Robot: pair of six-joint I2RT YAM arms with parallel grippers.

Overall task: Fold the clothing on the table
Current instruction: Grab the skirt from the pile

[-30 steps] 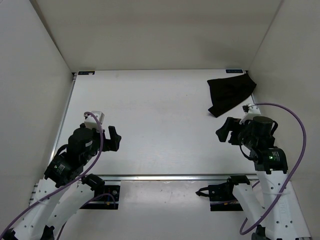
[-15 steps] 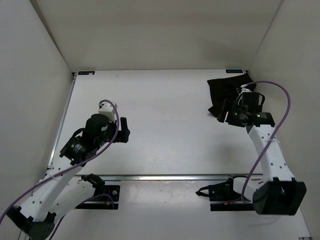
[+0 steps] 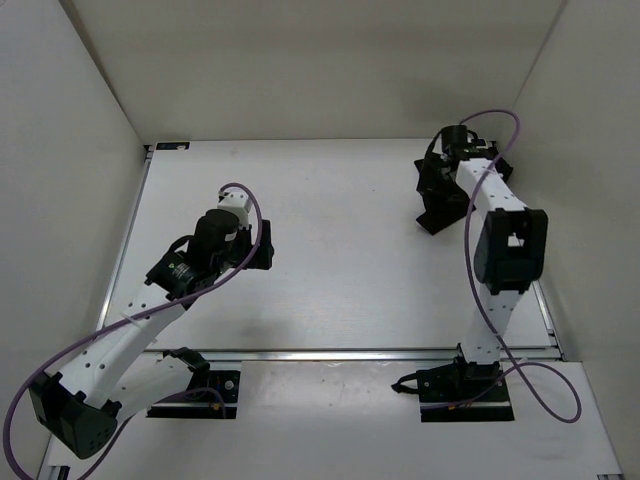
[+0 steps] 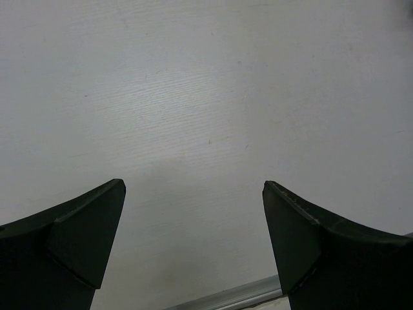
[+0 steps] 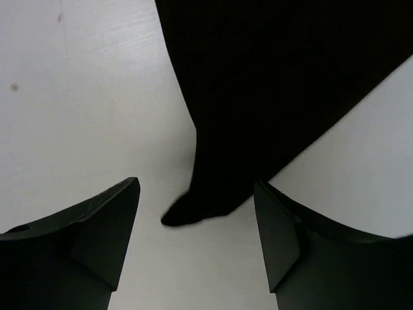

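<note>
The clothing (image 3: 447, 208) is a small black garment lying crumpled in the far right corner of the white table (image 3: 330, 200). My right gripper (image 3: 436, 170) hovers over its left part, open. In the right wrist view the clothing (image 5: 271, 84) fills the top, and one pointed corner of it lies on the table between the spread fingers; my right gripper (image 5: 197, 186) holds nothing. My left gripper (image 3: 262, 246) is open over bare table left of centre, far from the clothing. The left wrist view shows my left gripper (image 4: 193, 187) with only white tabletop between its fingers.
White walls enclose the table on three sides, and the right wall (image 3: 585, 150) stands close beside the clothing. A thin metal rail (image 3: 340, 352) runs along the near edge, also seen as the rail (image 4: 232, 297) below my left fingers. The right arm's purple cable (image 3: 495, 130) loops over the corner.
My right arm has swung from the right side of the table out to the far right corner, over the clothing. My left arm has reached forward toward the table's middle. The clothing has not moved.
</note>
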